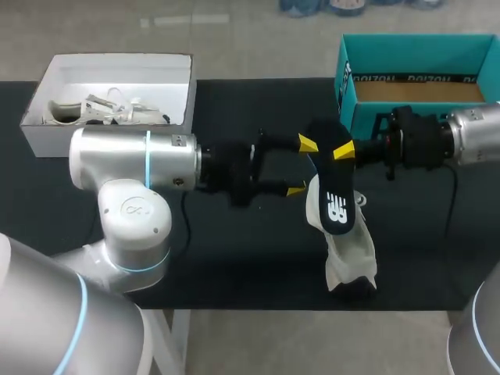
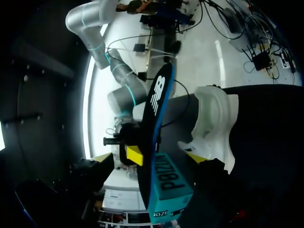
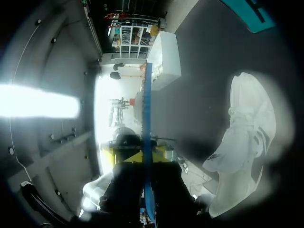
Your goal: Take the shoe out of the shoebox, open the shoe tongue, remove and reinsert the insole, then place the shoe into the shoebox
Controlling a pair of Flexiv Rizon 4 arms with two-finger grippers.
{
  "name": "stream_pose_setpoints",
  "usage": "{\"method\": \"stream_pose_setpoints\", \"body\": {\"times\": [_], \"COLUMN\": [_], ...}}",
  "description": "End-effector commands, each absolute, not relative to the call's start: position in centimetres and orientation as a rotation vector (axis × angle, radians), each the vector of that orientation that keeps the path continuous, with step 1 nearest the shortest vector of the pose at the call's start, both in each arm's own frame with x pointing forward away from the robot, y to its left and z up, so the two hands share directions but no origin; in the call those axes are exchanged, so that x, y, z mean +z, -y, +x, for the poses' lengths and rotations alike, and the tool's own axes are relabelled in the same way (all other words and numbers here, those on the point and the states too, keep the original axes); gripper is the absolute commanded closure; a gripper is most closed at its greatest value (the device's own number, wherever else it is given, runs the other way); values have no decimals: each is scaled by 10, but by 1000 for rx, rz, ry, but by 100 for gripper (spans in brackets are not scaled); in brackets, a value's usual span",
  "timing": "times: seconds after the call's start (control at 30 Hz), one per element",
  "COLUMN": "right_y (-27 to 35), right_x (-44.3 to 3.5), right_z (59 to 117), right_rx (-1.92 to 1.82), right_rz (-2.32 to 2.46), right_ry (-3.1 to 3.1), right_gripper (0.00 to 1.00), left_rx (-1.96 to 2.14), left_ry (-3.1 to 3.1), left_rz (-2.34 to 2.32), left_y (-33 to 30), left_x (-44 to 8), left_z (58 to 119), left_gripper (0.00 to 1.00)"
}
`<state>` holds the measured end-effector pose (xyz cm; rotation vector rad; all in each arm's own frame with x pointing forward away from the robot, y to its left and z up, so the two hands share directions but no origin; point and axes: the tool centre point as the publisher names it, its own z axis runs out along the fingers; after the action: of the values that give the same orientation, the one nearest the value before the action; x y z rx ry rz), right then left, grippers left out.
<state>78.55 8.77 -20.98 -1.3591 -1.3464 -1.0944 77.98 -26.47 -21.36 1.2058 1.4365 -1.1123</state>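
My right gripper point(image 1: 344, 150) comes in from the right and is shut on the upper end of a black insole point(image 1: 336, 199) with a white logo, holding it up over the table. In the right wrist view the insole point(image 3: 147, 109) is seen edge-on, pinched in the right gripper point(image 3: 144, 154). The white shoe point(image 1: 351, 262) lies on the dark table below the insole, out of both boxes. My left gripper point(image 1: 302, 166) is open, its yellow tips just left of the insole and not touching it. In the left wrist view the insole point(image 2: 156, 109) stands ahead of the open fingers, with the shoe point(image 2: 213, 118) to the right of it.
The teal shoebox point(image 1: 422, 58) stands open at the back right, behind my right arm. A white box point(image 1: 47, 117) with another light shoe in it sits at the back left. The table's front edge runs close behind the shoe's heel.
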Motion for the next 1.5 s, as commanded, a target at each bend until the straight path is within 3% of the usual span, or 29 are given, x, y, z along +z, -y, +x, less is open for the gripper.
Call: {"method": "stream_pose_setpoints", "body": {"times": [0.03,0.17,0.6,0.77,1.03,1.5], "right_y": [-88,-88,-88,-88,-88,-88], "right_x": [-210,-210,-210,-210,-210,-210], "right_z": [785,785,785,785,785,785], "right_rx": [-1095,-1095,-1095,-1095,-1095,-1095], "right_rz": [-1362,-1362,-1362,-1362,-1362,-1362], "right_ry": [1346,1346,1346,1346,1346,1346], "right_gripper": [100,100,100,100,100,100], "left_rx": [-1127,-1132,-1130,-1115,-1106,-1113], "left_ry": [-1419,-1408,-1399,-1412,-1398,-1359], "left_rz": [1231,1240,1217,1195,1183,1186], "left_y": [297,300,291,281,279,289], "left_x": [-219,-222,-226,-227,-225,-221], "left_z": [799,802,791,789,792,798], "left_gripper": [2,17,13,19,38,52]}}
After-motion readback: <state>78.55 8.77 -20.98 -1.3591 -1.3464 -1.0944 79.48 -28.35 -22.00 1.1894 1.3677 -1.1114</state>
